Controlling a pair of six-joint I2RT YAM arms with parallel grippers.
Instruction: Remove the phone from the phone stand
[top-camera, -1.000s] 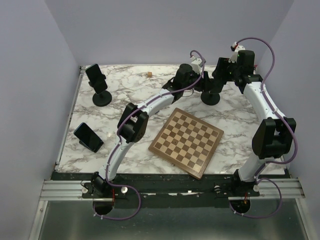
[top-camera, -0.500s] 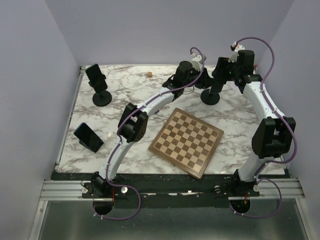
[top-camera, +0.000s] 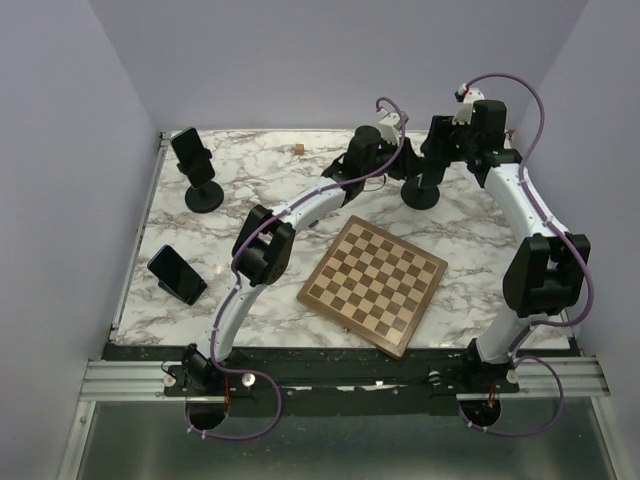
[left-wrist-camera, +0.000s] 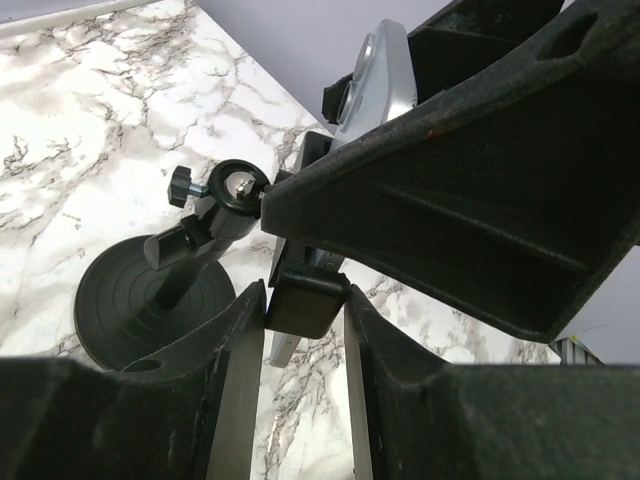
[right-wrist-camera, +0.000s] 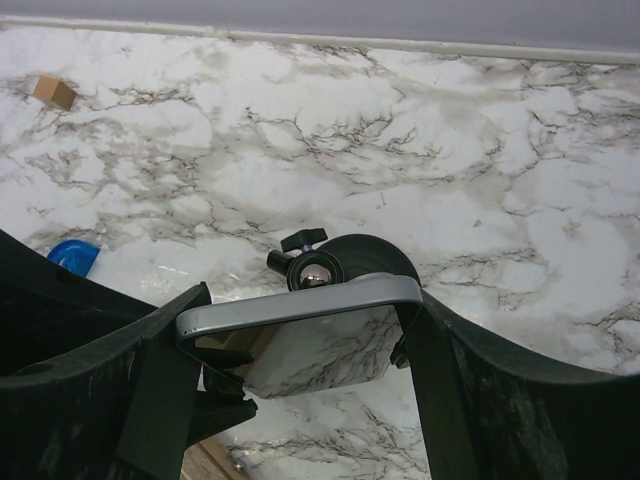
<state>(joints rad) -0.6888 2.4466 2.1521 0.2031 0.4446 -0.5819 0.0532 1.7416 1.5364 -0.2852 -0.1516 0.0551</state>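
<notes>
Phone (right-wrist-camera: 312, 345) pinched edge-to-edge in R gripper (right-wrist-camera: 300, 368); L gripper (left-wrist-camera: 304, 302) clamps stand (left-wrist-camera: 128, 302) at cradle.

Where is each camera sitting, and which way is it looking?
Top external: fixed above and behind the robot, looking down at the marble table; the left arm and right arm show whole, bases at the bottom.
Left wrist: low on the left arm, looking across at the phone stand; the left end effector is closed on the stand's clamp.
Right wrist: on the right arm, looking down at the phone; the right end effector grips its ends.
Shared: both wrist views show the same phone and stand.
</notes>
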